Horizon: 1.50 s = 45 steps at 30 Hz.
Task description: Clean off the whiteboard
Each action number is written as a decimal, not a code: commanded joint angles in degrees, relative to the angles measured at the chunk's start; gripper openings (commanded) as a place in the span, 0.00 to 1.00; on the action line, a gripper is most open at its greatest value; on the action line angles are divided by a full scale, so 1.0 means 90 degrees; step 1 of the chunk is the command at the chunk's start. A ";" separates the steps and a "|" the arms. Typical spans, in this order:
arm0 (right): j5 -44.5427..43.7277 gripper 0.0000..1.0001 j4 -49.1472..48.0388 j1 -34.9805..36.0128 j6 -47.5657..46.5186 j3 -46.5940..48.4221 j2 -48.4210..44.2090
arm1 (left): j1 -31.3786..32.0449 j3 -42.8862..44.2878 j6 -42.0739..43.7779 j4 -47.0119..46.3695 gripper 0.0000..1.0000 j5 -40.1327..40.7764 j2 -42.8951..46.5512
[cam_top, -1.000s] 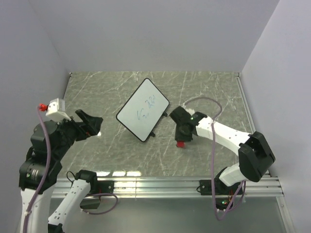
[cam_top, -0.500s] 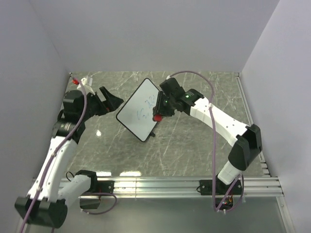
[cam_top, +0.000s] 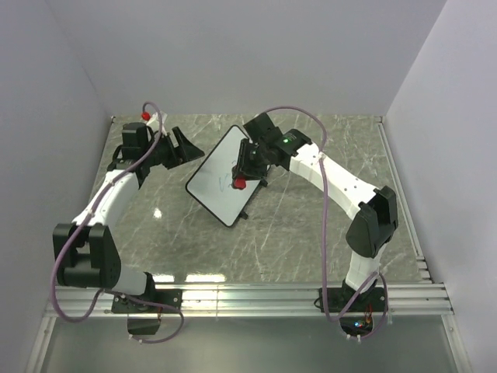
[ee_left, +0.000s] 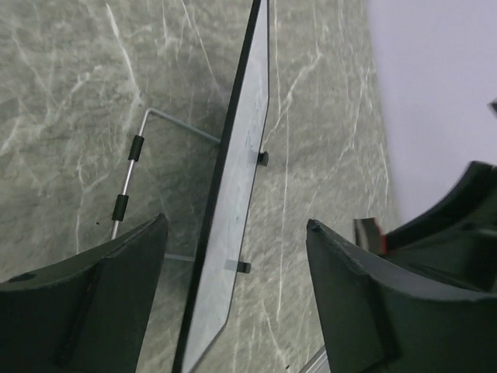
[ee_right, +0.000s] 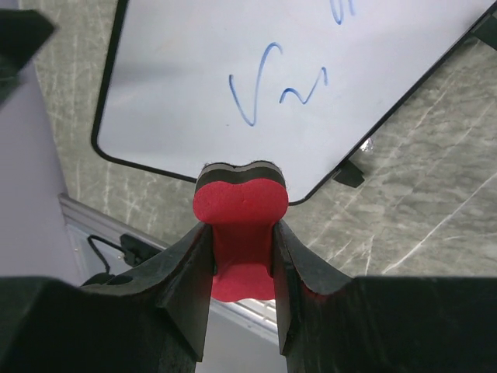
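The whiteboard [cam_top: 216, 186] stands tilted at mid-table on a thin wire stand [ee_left: 128, 167], with blue scribbles [ee_right: 268, 85] on its face. My right gripper [cam_top: 242, 174] is shut on the red bone-shaped eraser [ee_right: 241, 225], whose dark end sits over the board's face near the scribbles. My left gripper [cam_top: 192, 150] is at the board's upper-left edge. In the left wrist view the whiteboard [ee_left: 242, 186] shows edge-on, running between the two fingers [ee_left: 116, 287], which stand apart from it on either side. The left gripper [ee_left: 234, 227] is open.
The green marble table [cam_top: 326, 225] is closed in by pale walls [cam_top: 62, 85] on the left, back and right. A metal rail [cam_top: 256, 295] runs along the near edge. Small black tabs [ee_right: 349, 172] stick out from the board's lower rim.
The right arm lifted the eraser from the table right of the board and carried it onto the board's face. The left arm swung down to the board's upper-left edge and its jaws narrowed slightly.
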<state>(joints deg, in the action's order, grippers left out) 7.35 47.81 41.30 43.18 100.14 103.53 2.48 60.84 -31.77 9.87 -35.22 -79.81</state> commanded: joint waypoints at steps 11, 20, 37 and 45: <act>-0.0065 0.00 -0.0547 0.0021 0.0788 0.1021 0.0674 | -0.0002 0.0828 0.1264 0.0202 0.75 -0.1067 -0.1141; -0.0006 0.00 -0.0957 -0.0057 0.1247 0.1227 0.1251 | 0.0017 0.1014 0.1460 0.0417 0.56 -0.1272 -0.1503; -0.0465 0.00 -0.1894 0.0206 0.2224 0.0700 0.1778 | 0.0164 0.0867 0.1655 0.0642 0.07 -0.1311 -0.1532; -0.0943 0.00 -0.2294 0.0284 0.2331 -0.0771 0.1496 | 0.0222 0.0984 0.1704 0.0837 0.00 -0.1116 -0.1621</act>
<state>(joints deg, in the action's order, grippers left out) 2.48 27.14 43.11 63.29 99.15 117.58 3.51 67.77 -17.34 15.73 -44.75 -94.15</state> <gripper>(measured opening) 0.390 0.097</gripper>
